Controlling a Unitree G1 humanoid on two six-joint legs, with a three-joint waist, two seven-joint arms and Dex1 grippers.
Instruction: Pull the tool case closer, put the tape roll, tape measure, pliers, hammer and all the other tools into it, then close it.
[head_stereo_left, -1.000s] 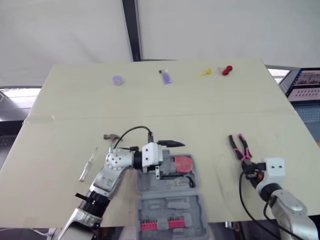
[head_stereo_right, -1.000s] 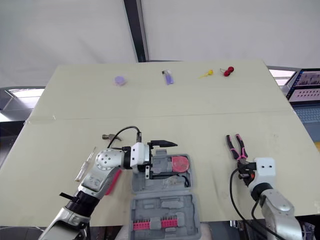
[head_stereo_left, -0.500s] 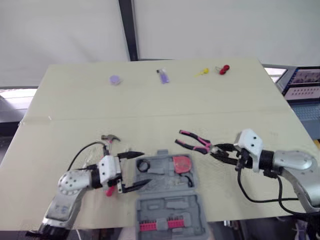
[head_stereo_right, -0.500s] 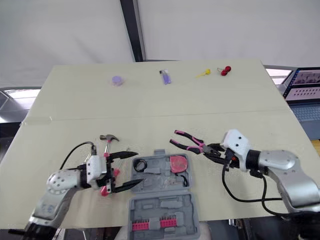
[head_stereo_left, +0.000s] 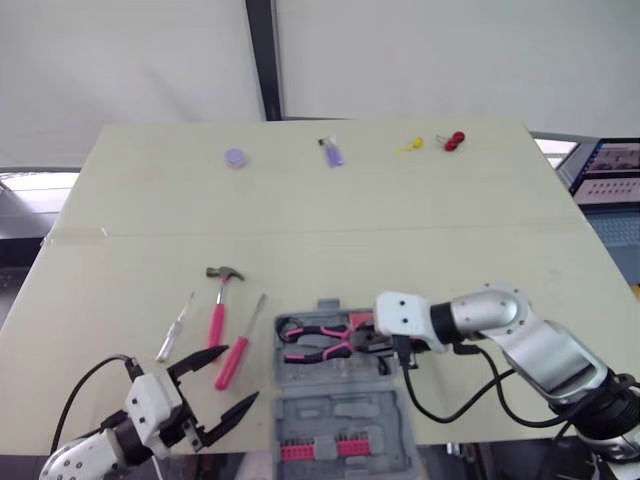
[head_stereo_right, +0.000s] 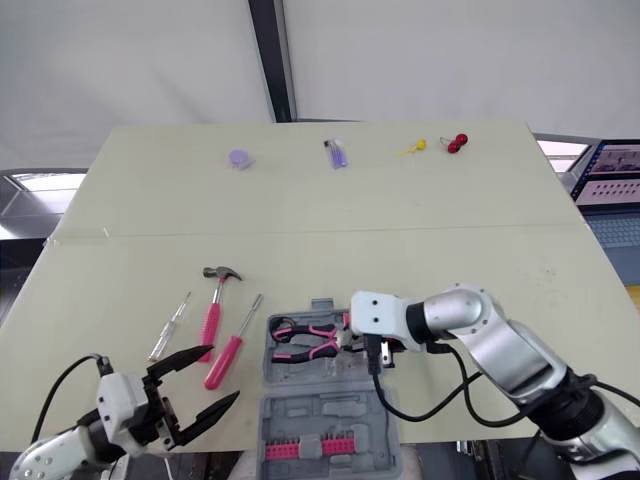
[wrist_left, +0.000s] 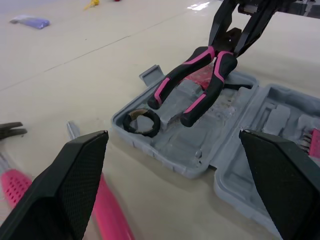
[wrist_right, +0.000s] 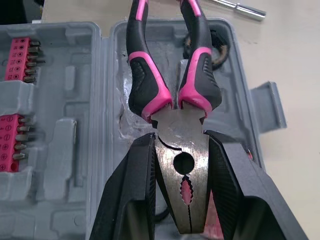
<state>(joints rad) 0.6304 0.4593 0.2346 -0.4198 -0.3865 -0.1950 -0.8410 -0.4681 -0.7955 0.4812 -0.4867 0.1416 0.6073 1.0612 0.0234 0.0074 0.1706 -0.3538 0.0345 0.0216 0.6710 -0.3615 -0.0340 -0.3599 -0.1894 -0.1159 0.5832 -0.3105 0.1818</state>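
Observation:
The grey tool case (head_stereo_left: 340, 412) lies open at the table's front edge, lid flat toward me with a row of pink bits. My right gripper (head_stereo_left: 368, 337) is shut on the head of the pink-and-black pliers (head_stereo_left: 312, 338), holding them over the case's tray with the handles pointing left. A black tape roll (wrist_left: 141, 122) sits in the tray, and the red tape measure (wrist_left: 201, 78) shows partly behind the pliers. Left of the case lie a pink-handled hammer (head_stereo_left: 219, 301), a pink screwdriver (head_stereo_left: 237, 349) and a clear-handled screwdriver (head_stereo_left: 175, 328). My left gripper (head_stereo_left: 228, 380) hangs open at the front left edge, holding nothing.
At the table's far edge lie a purple disc (head_stereo_left: 235, 158), a purple lighter (head_stereo_left: 332, 152), a yellow pin (head_stereo_left: 408, 146) and a red item (head_stereo_left: 455, 140). A taped seam crosses the table's middle. A black cable trails from my right wrist to the front edge.
My right gripper took the pliers from the table on the right and carried them left over the case. My left gripper withdrew from the case to the front left edge.

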